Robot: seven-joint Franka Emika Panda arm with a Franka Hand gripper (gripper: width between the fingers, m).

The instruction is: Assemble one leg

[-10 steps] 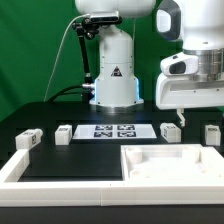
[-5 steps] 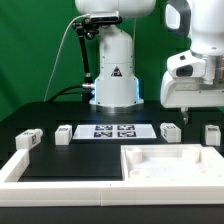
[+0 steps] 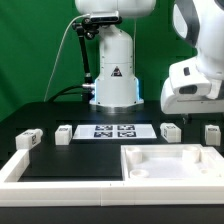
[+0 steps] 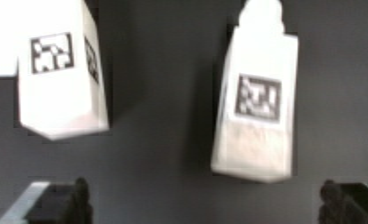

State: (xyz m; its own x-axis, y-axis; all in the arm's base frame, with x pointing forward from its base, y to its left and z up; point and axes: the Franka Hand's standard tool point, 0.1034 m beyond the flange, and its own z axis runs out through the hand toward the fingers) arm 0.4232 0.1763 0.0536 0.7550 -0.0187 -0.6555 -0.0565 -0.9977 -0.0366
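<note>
Four legs [image 3: 65, 133] on black table [image 3: 35, 118], green backdrop [image 3: 30, 50]

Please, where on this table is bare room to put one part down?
Bare black table lies between the marker board, the border rail and the big panel. Crowded: the exterior view's right, where one leg and another leg stand by the panel, below the gripper.
</note>
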